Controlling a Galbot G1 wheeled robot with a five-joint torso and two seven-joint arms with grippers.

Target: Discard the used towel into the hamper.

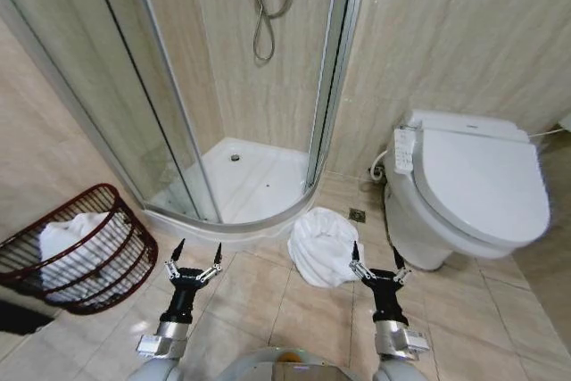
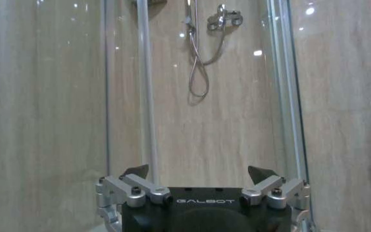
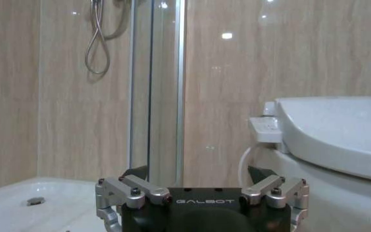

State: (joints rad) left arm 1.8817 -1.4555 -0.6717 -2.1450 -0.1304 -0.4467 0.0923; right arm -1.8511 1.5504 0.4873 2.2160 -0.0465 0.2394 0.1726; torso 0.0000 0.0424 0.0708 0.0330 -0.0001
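Observation:
A crumpled white towel (image 1: 322,246) lies on the tiled floor between the shower base and the toilet. The hamper (image 1: 107,207), a dark red-brown wicker basket, stands at the left wall with white cloth inside it. My right gripper (image 1: 376,258) is held level and open just right of the towel, nothing between its fingers. My left gripper (image 1: 197,255) is also level and open, between the hamper and the towel, empty. In the left wrist view the left gripper (image 2: 198,173) faces the shower glass. In the right wrist view the right gripper (image 3: 198,173) faces the shower frame and toilet.
A corner shower (image 1: 241,176) with glass doors and a raised white base stands ahead. A white toilet (image 1: 473,189) with closed lid is at the right. A floor drain (image 1: 358,215) sits beside the towel. Open tiled floor lies in front of me.

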